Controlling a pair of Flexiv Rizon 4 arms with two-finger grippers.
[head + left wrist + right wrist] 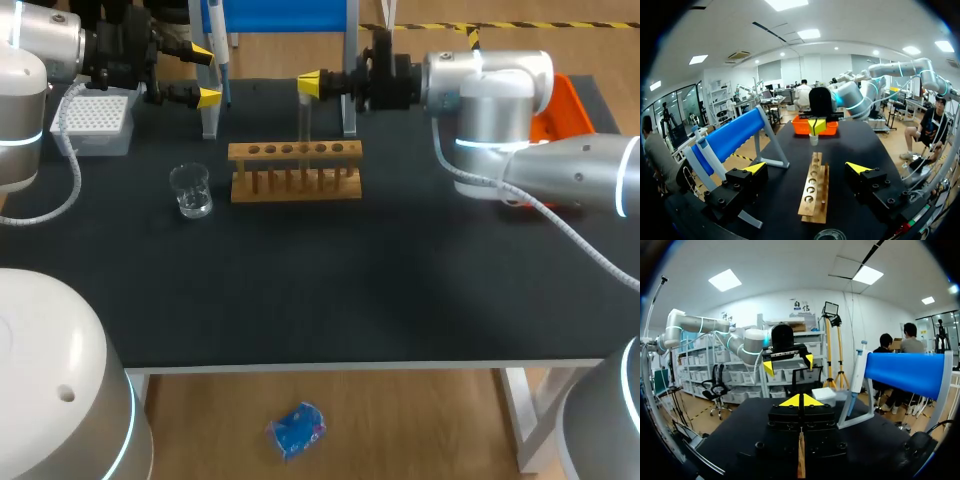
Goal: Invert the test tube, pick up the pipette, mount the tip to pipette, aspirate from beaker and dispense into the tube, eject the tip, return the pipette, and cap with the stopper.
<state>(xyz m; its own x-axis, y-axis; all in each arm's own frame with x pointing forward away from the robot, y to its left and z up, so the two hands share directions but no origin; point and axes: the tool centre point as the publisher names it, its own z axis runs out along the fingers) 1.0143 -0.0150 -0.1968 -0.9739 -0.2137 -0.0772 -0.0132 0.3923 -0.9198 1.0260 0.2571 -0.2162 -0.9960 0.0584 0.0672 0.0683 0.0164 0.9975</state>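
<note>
Two robot arms are seen over a black tabletop (pixel 300 290). A clear glass test tube (pixel 304 125) stands upright under the right arm's fingers (pixel 312 85), whose yellow tips are pressed together on its upper end, in a hole of a wooden test tube rack (pixel 295 170) near the middle. The left arm's fingers (pixel 207 97), at ten o'clock from the rack, are spread wide with nothing between them. A white and blue pipette (pixel 217 45) is hung on a blue-topped stand (pixel 285 12) at eleven o'clock. A small clear glass beaker (pixel 190 190) is set close by at nine o'clock, and a white tip box (pixel 97 120) farther out toward ten. Only the capping step is judged to be under way. Pipette pickup, tip mounting, liquid transfer, ejection and return are all done. A whitish stopper can be made out on the tube's top.
</note>
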